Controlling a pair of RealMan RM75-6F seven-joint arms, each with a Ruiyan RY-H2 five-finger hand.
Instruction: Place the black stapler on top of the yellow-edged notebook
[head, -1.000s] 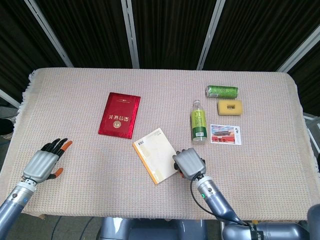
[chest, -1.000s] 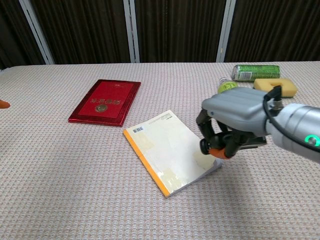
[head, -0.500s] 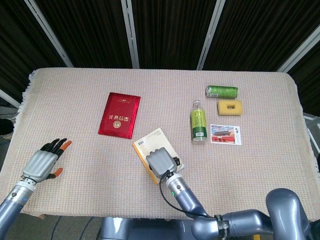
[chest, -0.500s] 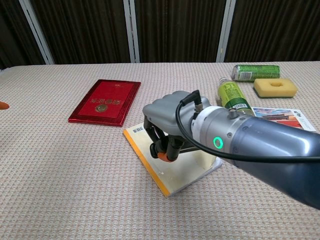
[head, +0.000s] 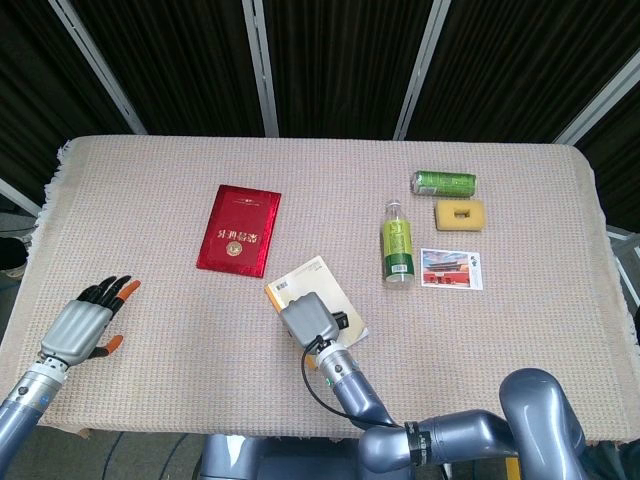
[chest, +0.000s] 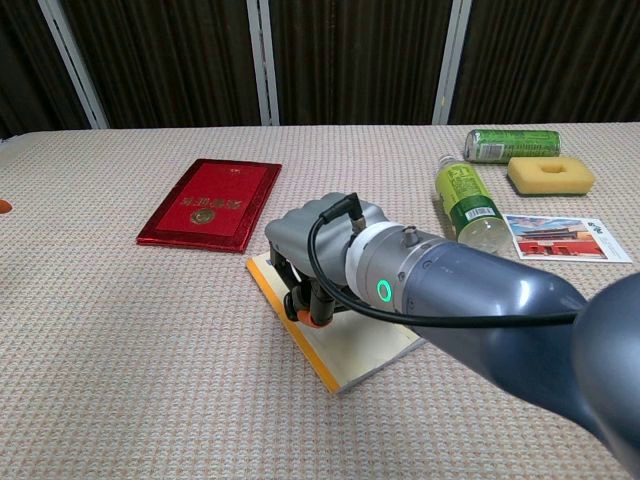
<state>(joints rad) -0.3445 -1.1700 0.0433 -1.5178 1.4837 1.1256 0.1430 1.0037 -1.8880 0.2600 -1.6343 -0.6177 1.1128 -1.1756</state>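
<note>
Surface (head: 150, 240): covered with a beige woven cloth, fringed at its left edge.

Yellow-edged notebook (head: 338, 302) (chest: 365, 345): lies flat, cream cover up, near the front middle of the surface; all places below are given from it. Partly hidden by the right robot hand.

Right robot hand (head: 306, 320) (chest: 318, 245): over the notebook's left part, back of the hand up, fingers curled down and closed around a dark object. Orange fingertips (chest: 318, 319) show just above the cover in the chest view.

Black stapler (head: 340, 320): held in the right robot hand, above the notebook; only a small dark end shows past the hand in the head view. Whether it touches the cover cannot be told.

Left robot hand (head: 88, 320): well to the left of the notebook, near the front left of the surface, fingers spread and holding nothing.

Red booklet (head: 239, 229) (chest: 212, 203): behind and left of the notebook, flat, gold emblem on the cover.

Green-labelled bottle (head: 398, 243) (chest: 466, 201): right of the notebook, lying on its side.

Postcard (head: 453, 268) (chest: 556, 236): further right, just beside the bottle.

Yellow sponge (head: 460, 213) (chest: 550, 174): behind the postcard.

Green can (head: 444, 183) (chest: 512, 144): on its side, just behind the sponge.
</note>
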